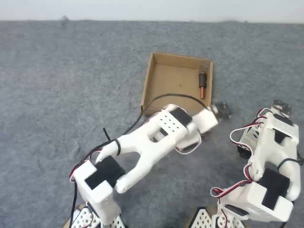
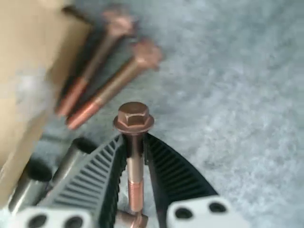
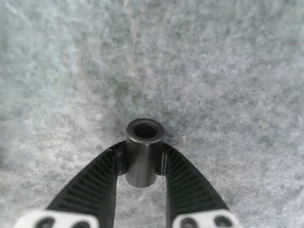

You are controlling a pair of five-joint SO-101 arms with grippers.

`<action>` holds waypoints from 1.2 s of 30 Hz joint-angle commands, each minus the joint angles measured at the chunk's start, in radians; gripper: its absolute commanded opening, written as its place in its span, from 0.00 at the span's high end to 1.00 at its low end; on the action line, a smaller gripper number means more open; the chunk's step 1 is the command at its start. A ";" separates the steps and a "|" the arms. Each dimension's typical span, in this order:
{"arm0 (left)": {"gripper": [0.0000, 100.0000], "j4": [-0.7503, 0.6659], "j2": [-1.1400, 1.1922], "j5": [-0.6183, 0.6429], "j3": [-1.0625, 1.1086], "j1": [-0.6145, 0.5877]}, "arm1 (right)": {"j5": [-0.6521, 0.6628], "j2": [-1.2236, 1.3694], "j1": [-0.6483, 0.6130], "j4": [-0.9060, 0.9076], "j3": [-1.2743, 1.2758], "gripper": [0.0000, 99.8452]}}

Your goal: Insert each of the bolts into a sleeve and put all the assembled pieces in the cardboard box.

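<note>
My left gripper [image 2: 135, 142] is shut on a copper bolt [image 2: 133, 118] by its shank, with the hex head sticking out past the fingertips. In the high view this gripper [image 1: 220, 110] hangs just off the near right corner of the cardboard box [image 1: 151, 76]. My right gripper [image 3: 142, 153] is shut on a dark sleeve [image 3: 144, 137], its bore facing the camera, above bare carpet. From above, the right gripper [image 1: 245, 152] sits at the far right. One bolt-in-sleeve piece [image 1: 203, 84] lies in the box by its right wall.
Two loose copper bolts [image 2: 118, 80] [image 2: 97, 57] lie side by side on the grey carpet beside the box wall [image 2: 28, 71]. Dark sleeves [image 2: 71, 156] lie near the left gripper's fingers. The carpet left of the box is open.
</note>
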 commanded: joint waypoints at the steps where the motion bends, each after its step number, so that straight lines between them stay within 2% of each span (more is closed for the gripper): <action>1: 0.99 -0.017 -0.109 0.123 -0.051 -0.049 | 0.015 -0.004 0.008 -0.007 -0.018 0.99; 6: 0.99 -0.017 -0.132 0.207 -0.053 -0.097 | 0.015 -0.004 0.008 -0.007 -0.017 0.99; 14: 0.99 -0.029 -0.250 0.216 -0.019 -0.183 | 0.015 -0.004 0.008 -0.007 -0.017 0.99; 25: 0.99 -0.275 -0.493 0.493 0.260 -0.391 | 0.015 -0.004 0.007 -0.007 -0.017 0.99; 36: 0.99 -0.307 -0.741 0.526 0.504 -0.621 | 0.015 -0.004 -0.007 -0.007 -0.017 0.99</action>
